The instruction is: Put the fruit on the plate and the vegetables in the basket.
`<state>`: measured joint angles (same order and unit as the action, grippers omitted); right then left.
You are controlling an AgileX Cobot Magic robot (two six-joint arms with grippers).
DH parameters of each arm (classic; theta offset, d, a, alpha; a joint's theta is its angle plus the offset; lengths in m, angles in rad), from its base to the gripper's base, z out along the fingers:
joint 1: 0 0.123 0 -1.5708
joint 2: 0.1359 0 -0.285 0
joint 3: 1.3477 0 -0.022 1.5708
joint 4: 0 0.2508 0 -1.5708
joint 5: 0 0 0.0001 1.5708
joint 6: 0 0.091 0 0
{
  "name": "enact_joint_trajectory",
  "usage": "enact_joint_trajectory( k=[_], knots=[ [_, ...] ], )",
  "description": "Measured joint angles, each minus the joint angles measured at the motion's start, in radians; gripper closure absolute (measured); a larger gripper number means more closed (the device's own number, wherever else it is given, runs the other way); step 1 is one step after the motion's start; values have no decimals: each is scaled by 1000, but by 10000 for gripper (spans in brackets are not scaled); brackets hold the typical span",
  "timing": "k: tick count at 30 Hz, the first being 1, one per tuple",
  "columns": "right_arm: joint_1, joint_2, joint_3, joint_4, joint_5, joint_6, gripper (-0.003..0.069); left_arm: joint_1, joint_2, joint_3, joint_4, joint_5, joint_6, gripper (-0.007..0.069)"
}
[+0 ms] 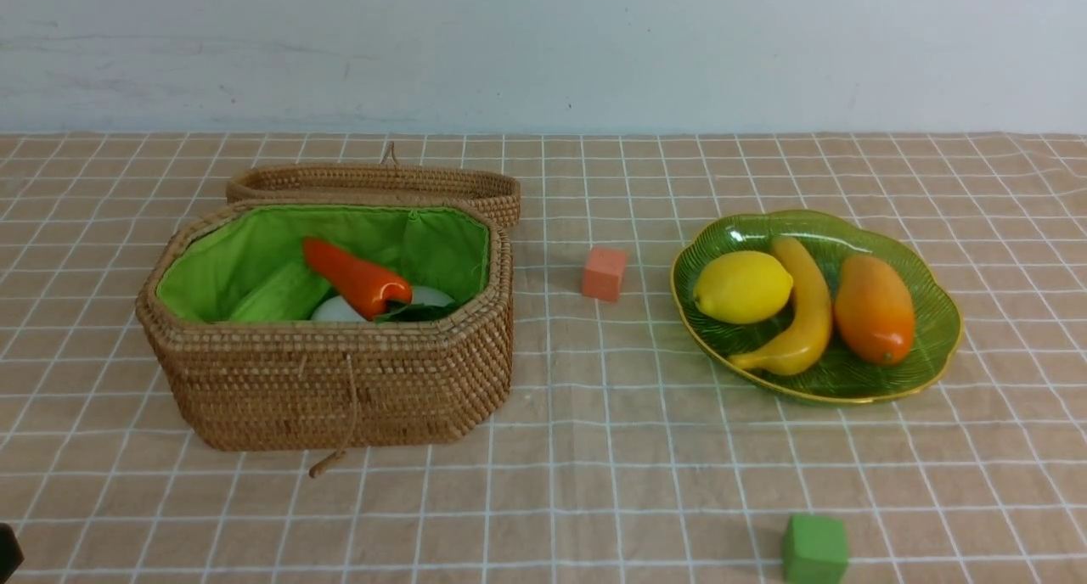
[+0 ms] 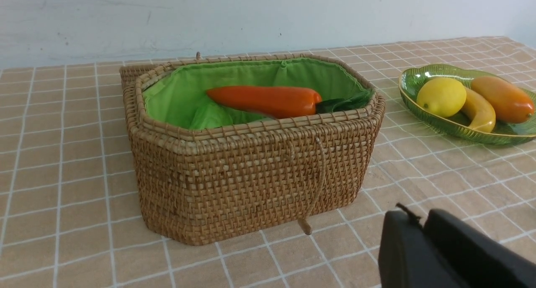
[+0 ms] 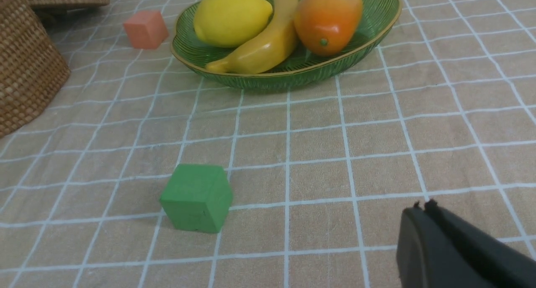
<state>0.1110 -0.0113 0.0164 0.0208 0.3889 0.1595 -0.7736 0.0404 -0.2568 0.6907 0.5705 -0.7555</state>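
Banana (image 1: 800, 312) lengthwise beside lemon (image 1: 743, 287)

My left end effector (image 2: 421, 221) hangs over the counter (image 1: 628, 482), its fingertips slightly parted; my right end effector (image 3: 425, 208) is shut, empty.

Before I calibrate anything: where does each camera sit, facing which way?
Front: between the arms, facing forward over the tan wicker basket; dark sliver, lower left.
Left wrist: on that arm, facing the basket; dark fingers show.
Right wrist: on that arm, facing the green plastic cube; dark fingers.
Front and right wrist share the cube.
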Motion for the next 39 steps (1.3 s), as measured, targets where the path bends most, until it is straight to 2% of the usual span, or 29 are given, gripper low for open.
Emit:
enact_joint_trajectory(
  k=[3, 5, 7, 10, 11, 13, 14, 17, 20, 21, 23, 24, 27, 32, 39],
  knots=[
    [0, 0, 0, 0, 0, 0, 678, 0, -1, 11, -3, -1, 0, 556],
    [0, 0, 0, 0, 0, 0, 678, 15, -5, 41, -50, -1, 6, 554],
    [0, 0, 0, 0, 0, 0, 678, 45, -12, 61, -97, -6, 17, 554],
    [0, 0, 0, 0, 0, 0, 678, 145, -28, 109, -209, -63, 77, 556],
    [0, 0, 0, 0, 0, 0, 678, 256, -43, 145, -287, -170, 170, 582],
    [0, 0, 0, 0, 0, 0, 678, 341, -48, 165, -337, -250, 235, 606],
    [0, 0, 0, 0, 0, 0, 678, 402, -49, 181, -414, -318, 326, 636],
    [0, 0, 0, 0, 0, 0, 678, 560, -49, 258, -652, -494, 583, 638],
    [0, 0, 0, 0, 0, 0, 678, 602, -49, 276, -738, -495, 657, 638],
    [0, 0, 0, 0, 0, 0, 678, 626, -49, 280, -751, -425, 672, 638],
    [0, 0, 0, 0, 0, 0, 678, 629, -49, 280, -746, -369, 661, 638],
    [0, 0, 0, 0, 0, 0, 678, 631, -49, 281, -725, -260, 612, 638],
    [0, 0, 0, 0, 0, 0, 676, 631, -49, 289, -711, -193, 518, 638],
    [0, 0, 0, 0, 0, 0, 676, 631, -49, 289, -705, -192, 391, 638],
    [0, 0, 0, 0, 0, 0, 676, 631, -49, 289, -704, -193, 366, 638]
  ],
)
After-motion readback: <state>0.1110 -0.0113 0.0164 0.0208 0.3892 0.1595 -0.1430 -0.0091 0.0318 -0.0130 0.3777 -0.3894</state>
